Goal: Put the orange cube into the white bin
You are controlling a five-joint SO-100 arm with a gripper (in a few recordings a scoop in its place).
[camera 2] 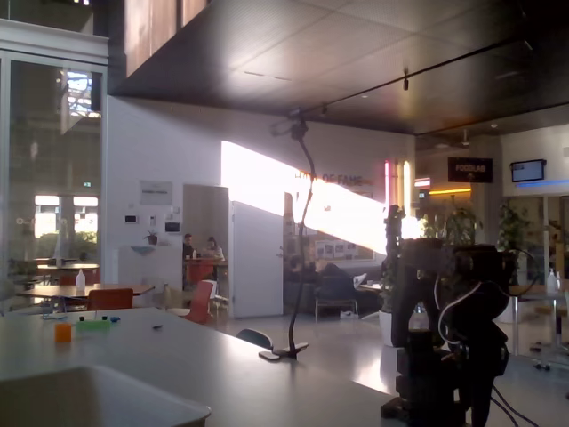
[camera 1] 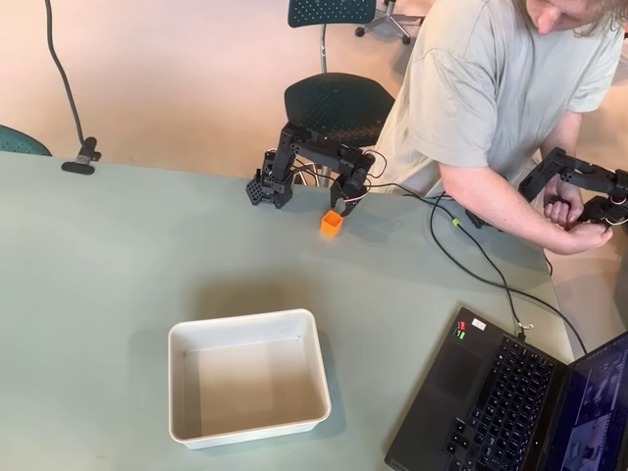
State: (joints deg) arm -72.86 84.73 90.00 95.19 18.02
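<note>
Orange cube: small bright orange plastic cube (camera 1: 332, 224), hollow top up, on the table under the gripper
White bin: shallow rectangular white plastic tray (camera 1: 247, 329), nearest the overhead camera, well apart from the cube
Gripper: black two-finger gripper (camera 1: 342, 203) just above the cube; it is about half open
Risk: an off-centre descent may nudge the cube aside; a weak pinch may drop it before the bin

Gripper (camera 1: 340, 204), overhead view: we are finding its jaws small and dark. White bin (camera 2: 89, 396), fixed view: we are seeing it cut off at the 6 o'clock edge. Laptop (camera 1: 510, 402), overhead view: we are seeing it running off the 4 o'clock corner.
</note>
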